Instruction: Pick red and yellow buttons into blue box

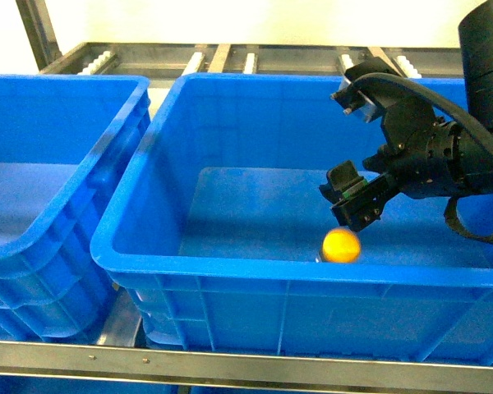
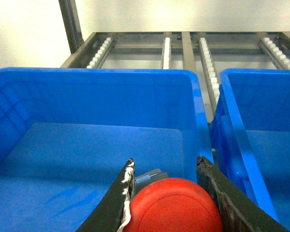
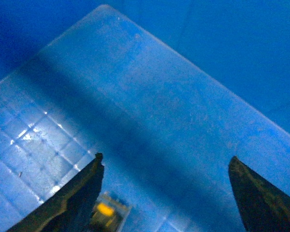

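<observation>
Two deep blue crates are seen side by side on a metal roller rack (image 1: 230, 57). The blue box (image 1: 230, 271) on the right of the head view is the one worked in by the right arm. Inside it, the yellow button (image 1: 342, 245) is seen just below the right gripper (image 1: 352, 197), close to the near wall; whether it rests on the floor or is in the air cannot be told. In the right wrist view the button's small switch body with a yellow patch (image 3: 105, 210) is seen on the ribbed floor, beside the left fingertip (image 3: 87, 186). The right gripper's jaws are spread wide apart and nothing is held between them.

The second crate (image 1: 33, 213), on the left of the head view, is shown empty in the part visible there. In the left wrist view the left gripper (image 2: 171, 193) is positioned over this crate's interior (image 2: 87, 159). Its jaws are clamped on the red button (image 2: 174, 208), whose round red cap is gripped between the two dark fingers (image 2: 117, 203).
</observation>
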